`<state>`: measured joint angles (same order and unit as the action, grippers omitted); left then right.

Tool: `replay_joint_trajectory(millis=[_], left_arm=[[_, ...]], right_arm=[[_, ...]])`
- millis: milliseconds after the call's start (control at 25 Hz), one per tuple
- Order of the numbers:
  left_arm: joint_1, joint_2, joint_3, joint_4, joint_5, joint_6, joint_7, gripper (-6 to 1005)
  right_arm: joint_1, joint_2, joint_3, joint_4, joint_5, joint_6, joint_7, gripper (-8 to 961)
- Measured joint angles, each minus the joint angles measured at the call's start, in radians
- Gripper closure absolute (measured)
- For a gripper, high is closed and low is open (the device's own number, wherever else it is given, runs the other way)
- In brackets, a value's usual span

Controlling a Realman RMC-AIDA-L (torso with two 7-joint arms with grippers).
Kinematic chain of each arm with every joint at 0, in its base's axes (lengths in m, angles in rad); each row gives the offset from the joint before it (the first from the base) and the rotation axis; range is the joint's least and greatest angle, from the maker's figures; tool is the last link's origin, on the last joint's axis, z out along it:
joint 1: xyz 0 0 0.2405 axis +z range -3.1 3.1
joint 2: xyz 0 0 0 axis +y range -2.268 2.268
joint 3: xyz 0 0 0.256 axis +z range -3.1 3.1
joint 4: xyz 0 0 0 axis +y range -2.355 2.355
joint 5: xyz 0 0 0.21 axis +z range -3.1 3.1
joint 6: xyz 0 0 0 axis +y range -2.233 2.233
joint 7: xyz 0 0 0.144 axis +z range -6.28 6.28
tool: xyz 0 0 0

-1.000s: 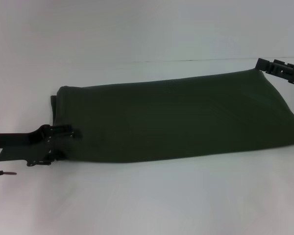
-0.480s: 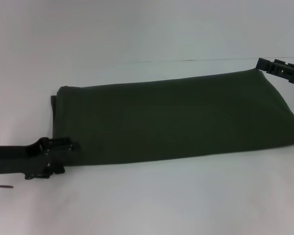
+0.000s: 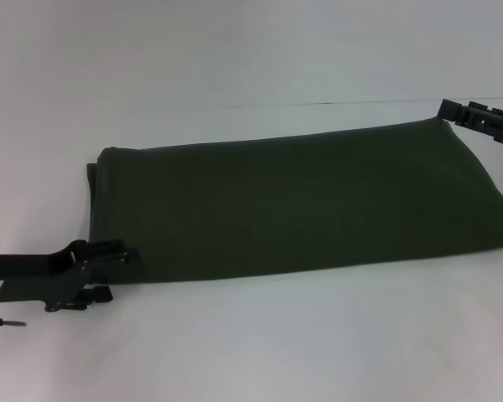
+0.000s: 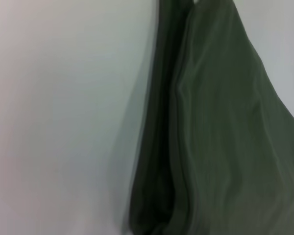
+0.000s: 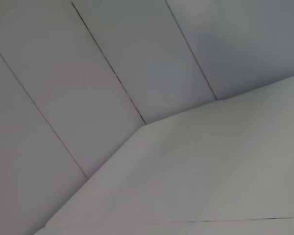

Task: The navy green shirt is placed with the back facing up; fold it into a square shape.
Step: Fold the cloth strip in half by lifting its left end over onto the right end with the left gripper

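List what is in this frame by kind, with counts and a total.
Shirts: 1, the dark green shirt lying folded on the table.
End effectors: 2, the left end effector at the shirt's near left corner, the right end effector at its far right corner.
Tables: 1.
Total: 4.

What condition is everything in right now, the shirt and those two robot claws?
navy green shirt: folded lengthwise into a long band, plain side up, lying flat on the white table.
left gripper: low at the band's near left corner, beside the cloth edge.
right gripper: at the band's far right corner, raised clear of the cloth.
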<state>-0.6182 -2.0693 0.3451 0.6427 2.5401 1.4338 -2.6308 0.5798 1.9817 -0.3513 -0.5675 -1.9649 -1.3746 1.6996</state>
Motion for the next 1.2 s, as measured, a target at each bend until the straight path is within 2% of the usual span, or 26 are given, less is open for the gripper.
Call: replay_joint_trajectory(millis=[1200], left_arm=[[-0.039,0.008,0.000,-0.002,-0.005,-0.072,0.004,112]], right_arm=[[0.000,0.000,0.000,0.000,0.015,0.003,0.003,37]])
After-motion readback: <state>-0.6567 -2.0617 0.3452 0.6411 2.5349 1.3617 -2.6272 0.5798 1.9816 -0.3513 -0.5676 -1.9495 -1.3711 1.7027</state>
